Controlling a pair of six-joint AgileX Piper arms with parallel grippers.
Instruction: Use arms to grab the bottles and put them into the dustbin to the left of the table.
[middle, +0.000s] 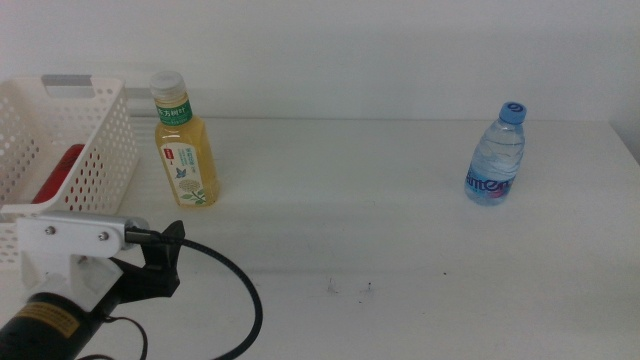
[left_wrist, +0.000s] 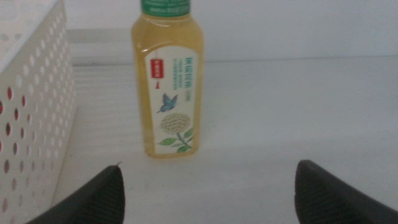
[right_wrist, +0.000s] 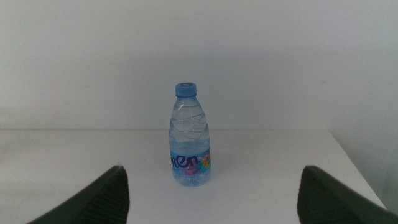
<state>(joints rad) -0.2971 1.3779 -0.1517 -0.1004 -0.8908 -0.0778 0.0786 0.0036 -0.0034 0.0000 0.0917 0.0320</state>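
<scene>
Left gripper (left_wrist: 208, 193) jaws apart, facing upright yellow-drink bottle (middle: 184, 140) just beside dustbin (middle: 98, 140); red can (middle: 60, 172) inside. Right gripper (right_wrist: 211, 193) jaws apart, facing upright water bottle (middle: 497, 155), path unobstructed on table (middle: 400, 250).

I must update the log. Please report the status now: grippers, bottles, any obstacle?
Left gripper open, facing yellow bottle beside dustbin. Right gripper open, facing water bottle. Red can in dustbin. Nothing in the way.

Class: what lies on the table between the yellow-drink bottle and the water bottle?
Only bare table separates the yellow-drink bottle from the water bottle, as the middle view shows.
</scene>
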